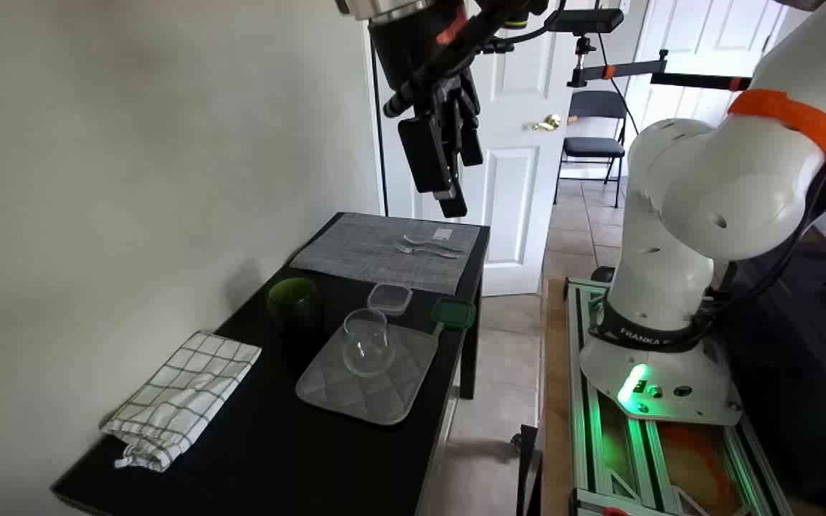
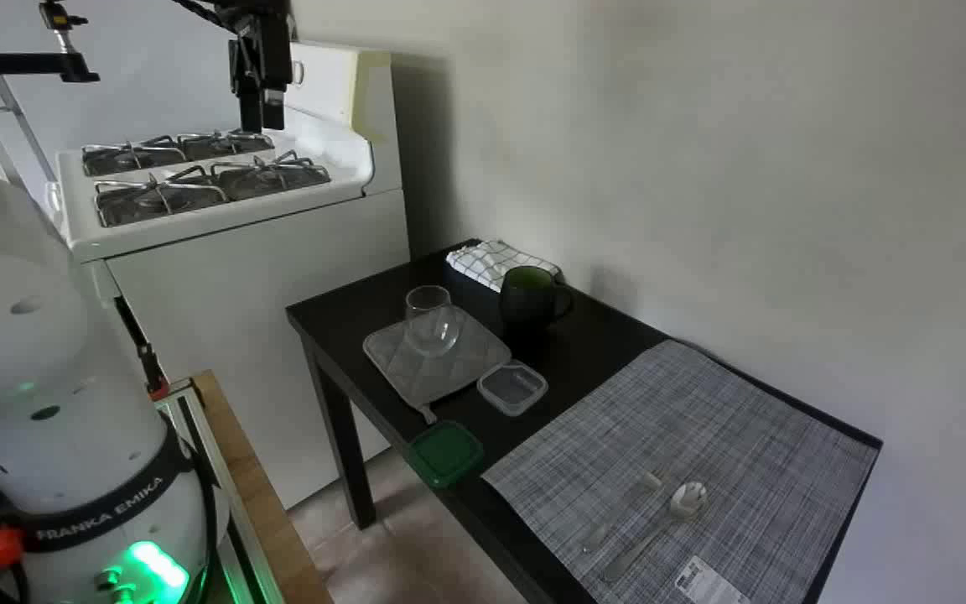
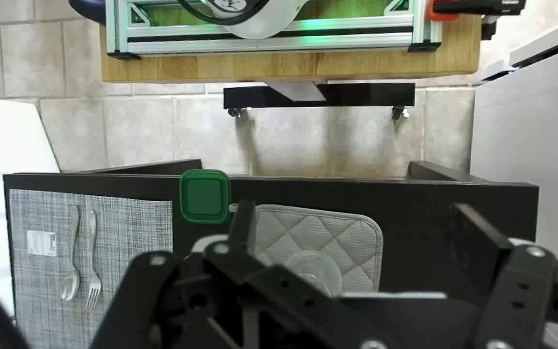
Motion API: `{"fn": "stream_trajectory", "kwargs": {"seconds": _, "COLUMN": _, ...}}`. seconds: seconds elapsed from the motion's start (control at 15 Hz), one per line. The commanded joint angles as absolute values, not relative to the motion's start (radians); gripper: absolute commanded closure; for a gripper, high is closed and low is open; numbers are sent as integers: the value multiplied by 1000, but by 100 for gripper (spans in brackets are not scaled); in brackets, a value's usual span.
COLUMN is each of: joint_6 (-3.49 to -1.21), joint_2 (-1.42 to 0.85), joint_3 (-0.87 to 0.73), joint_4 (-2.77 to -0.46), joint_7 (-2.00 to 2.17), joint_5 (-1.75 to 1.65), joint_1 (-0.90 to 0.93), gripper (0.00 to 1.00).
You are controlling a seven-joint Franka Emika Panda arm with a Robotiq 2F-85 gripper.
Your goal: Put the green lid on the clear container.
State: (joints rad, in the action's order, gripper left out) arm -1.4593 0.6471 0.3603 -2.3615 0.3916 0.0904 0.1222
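The green lid (image 1: 453, 313) is flat and square with rounded corners. It lies on the dark table along the edge facing the robot base, and shows in an exterior view (image 2: 444, 454) and the wrist view (image 3: 205, 196). The clear container (image 1: 389, 299) is shallow, square and transparent. It stands uncovered beside the lid, farther from that edge, also seen in an exterior view (image 2: 512, 387). In the wrist view a finger hides most of it. My gripper (image 1: 459, 179) hangs high above the table, apart from both. In the wrist view its fingers (image 3: 356, 213) are wide apart with nothing between them.
A clear rounded glass (image 2: 432, 321) stands on a grey quilted pot holder (image 1: 384, 394). A dark green mug (image 2: 529, 302) stands near the wall by a folded checked towel (image 1: 187, 390). A grey placemat (image 2: 659, 436) holds a fork and spoon. A stove (image 2: 198, 184) stands beyond the table.
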Motion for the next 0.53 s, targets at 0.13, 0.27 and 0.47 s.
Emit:
{"fn": "stream_trajectory", "kwargs": {"seconds": 0.13, "joint_6": -1464, "joint_2": 618, "joint_3": 352, "joint_4": -2373, "joint_7": 415, "joint_5": 80, "joint_1": 121, "gripper": 0}}
{"fn": "stream_trajectory", "kwargs": {"seconds": 0.27, "joint_6": -1471, "joint_2": 588, "joint_3": 352, "joint_4": -2408, "joint_7": 440, "joint_5": 65, "joint_1": 103, "gripper": 0}}
{"fn": "stream_trajectory", "kwargs": {"seconds": 0.47, "joint_6": -1526, "joint_2": 545, "joint_3": 353, "joint_4": -2479, "joint_7": 441, "joint_5": 21, "joint_1": 101, "gripper": 0}}
